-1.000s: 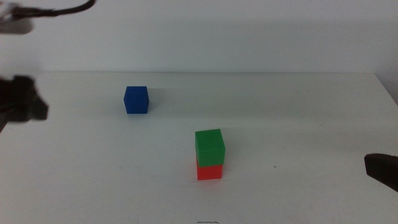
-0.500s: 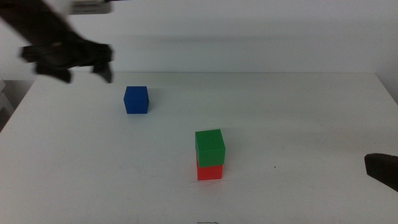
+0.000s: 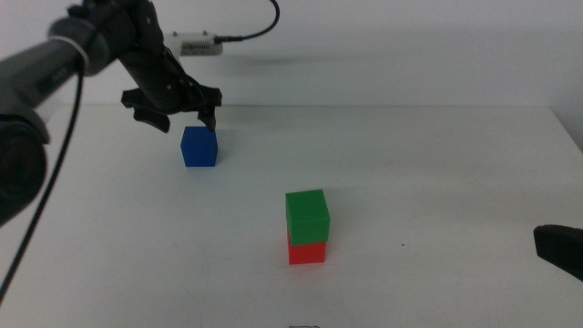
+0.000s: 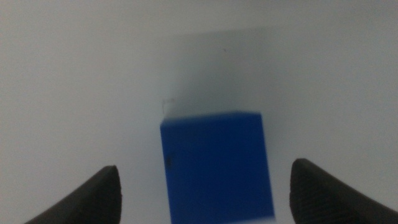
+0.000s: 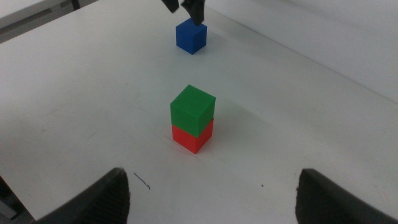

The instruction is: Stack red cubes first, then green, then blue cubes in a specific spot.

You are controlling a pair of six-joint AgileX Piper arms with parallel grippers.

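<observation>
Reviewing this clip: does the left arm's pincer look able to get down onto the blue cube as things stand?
Probably yes. The left pincer hangs open just above the blue cube, which stands alone on the table, and the wrist view shows it between the jaws with nothing in the way.

Three cubes total, one per colour. One red cube (image 3: 307,251), sitting at the bottom of the little stack. One green cube (image 3: 307,216), right on top of the red cube. One blue cube (image 3: 199,147), alone, well apart from the red cube, off to the far left of it in the middle view. Two grippers: left gripper (image 3: 176,108) just above the blue cube, right gripper (image 5: 211,193) well apart from the red cube.
</observation>
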